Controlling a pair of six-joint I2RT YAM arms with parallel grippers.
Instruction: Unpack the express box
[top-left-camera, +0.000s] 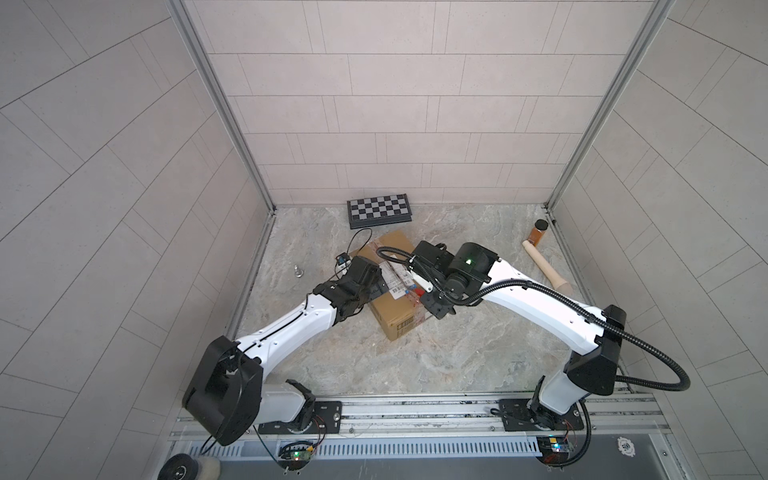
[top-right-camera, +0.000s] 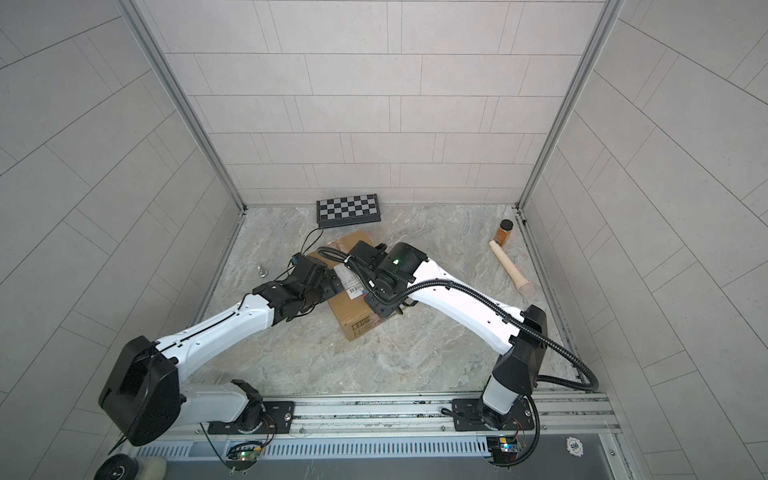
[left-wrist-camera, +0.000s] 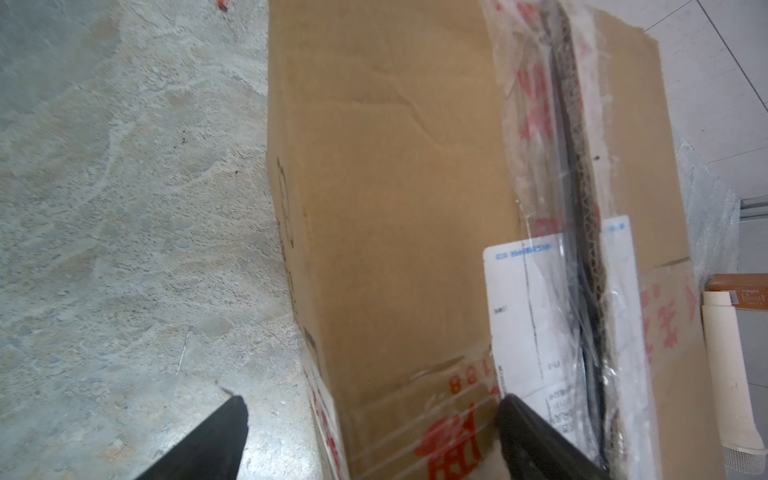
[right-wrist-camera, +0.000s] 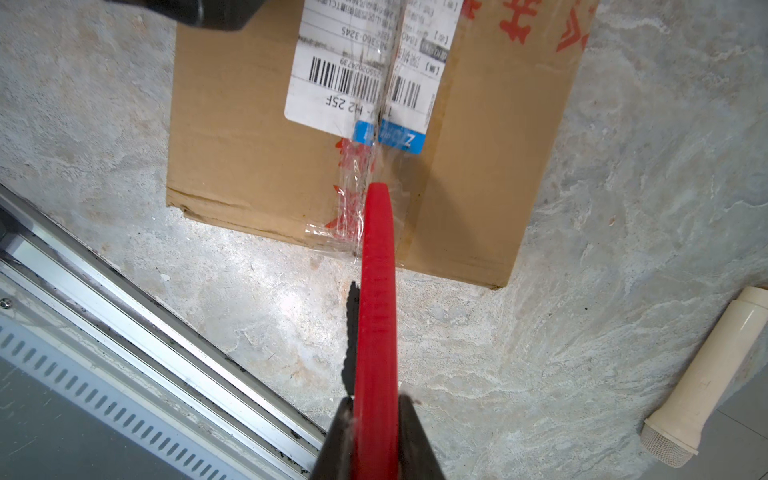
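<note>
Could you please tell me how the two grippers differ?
The left gripper: jaws wide open, empty; the right gripper: jaws shut on a flat red plastic tool. The left straddles the brown cardboard express box edge; the right's tool points at its taped seam. Both are black.

Left arm (top-left-camera: 291, 330) & right arm (top-left-camera: 540, 299): white link shells, black joint housings, small screw dots. Black corrugated conduit (top-left-camera: 511, 284) runs along right arm; green LED (top-left-camera: 468, 262) on its wrist housing. Black base plates (top-left-camera: 328, 411) w/ screws. Left gripper (left-wrist-camera: 370, 401) fingers (left-wrist-camera: 208, 440): black, tapered. Right gripper (right-wrist-camera: 376, 401) fingers alike. Thin red/black wires (top-left-camera: 319, 430) by each base.
</note>
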